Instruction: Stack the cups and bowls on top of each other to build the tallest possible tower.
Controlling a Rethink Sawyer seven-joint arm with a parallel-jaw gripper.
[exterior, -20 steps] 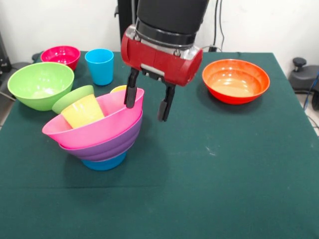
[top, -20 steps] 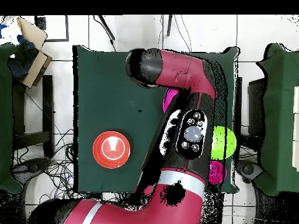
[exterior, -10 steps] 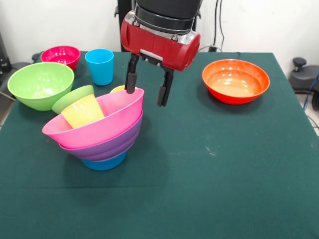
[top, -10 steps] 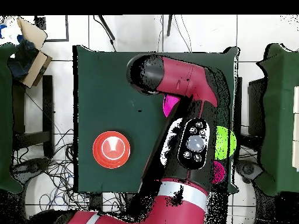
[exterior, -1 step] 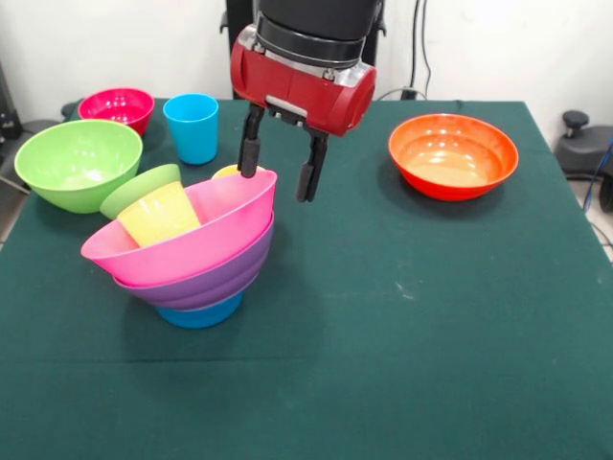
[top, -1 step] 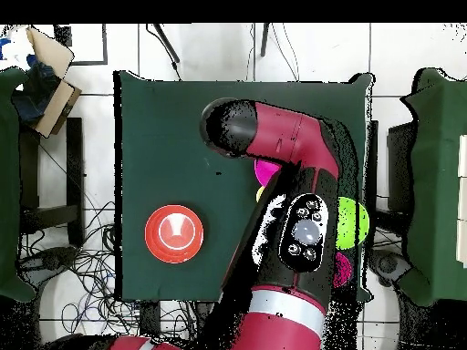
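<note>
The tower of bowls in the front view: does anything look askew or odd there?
Yes. The pink bowl and purple bowl sit tilted on the blue bowl, leaning left. A yellow cup lies on its side inside the pink bowl.

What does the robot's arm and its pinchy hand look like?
The arm is shiny red with black joints and a silver ring. In the overhead view it has a black panel with round buttons. The gripper has a chunky red body under a black cylinder with a silver band, and two thin black fingers.
</note>
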